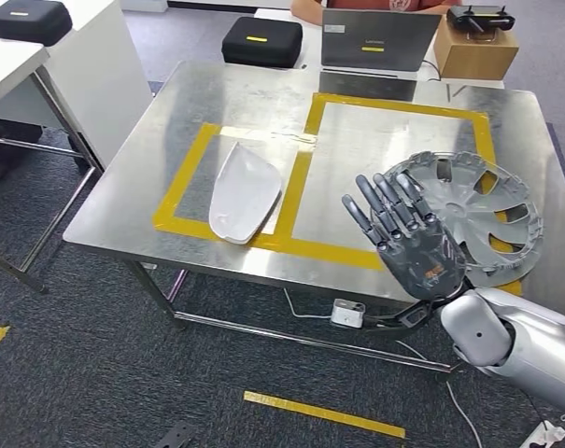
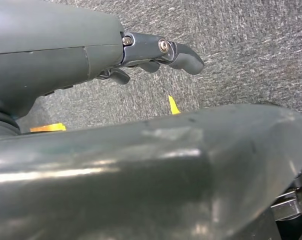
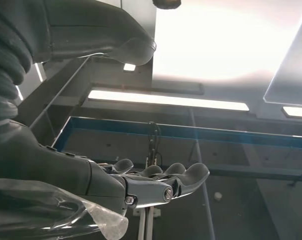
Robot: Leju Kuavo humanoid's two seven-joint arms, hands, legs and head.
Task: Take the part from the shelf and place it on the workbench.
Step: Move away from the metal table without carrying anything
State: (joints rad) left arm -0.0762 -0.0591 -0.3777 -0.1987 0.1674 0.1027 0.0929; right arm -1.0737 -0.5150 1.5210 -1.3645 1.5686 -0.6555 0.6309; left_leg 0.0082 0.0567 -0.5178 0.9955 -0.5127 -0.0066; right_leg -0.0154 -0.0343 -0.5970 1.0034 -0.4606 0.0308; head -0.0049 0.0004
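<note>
I see the hubcap (image 1: 476,210) lying flat on the metal workbench (image 1: 194,103), inside the bigger yellow tape square (image 1: 399,107), hard against that square's near right corner and hanging over the tape toward the bench's front edge. My right hand (image 1: 406,238) is raised in front of the hubcap on its left side, fingers (image 1: 378,201) straight and spread, holding nothing; I can't tell if it touches the rim. In the right wrist view the fingers (image 3: 179,177) are stretched out flat, thumb (image 3: 130,47) apart from them. Left hand (image 2: 152,52) is down over grey carpet (image 2: 235,45), thumb (image 2: 179,52) sticking out, nothing in it; I can't tell how the other fingers lie. A white curved panel (image 1: 244,191) lies in the smaller tape square left of the hubcap, well apart. Bare sheet metal fills the rest of the big square behind and left of the hubcap. Beyond the bench's far edge: laptop (image 1: 378,42), black case (image 1: 261,42), cardboard box (image 1: 475,51).
</note>
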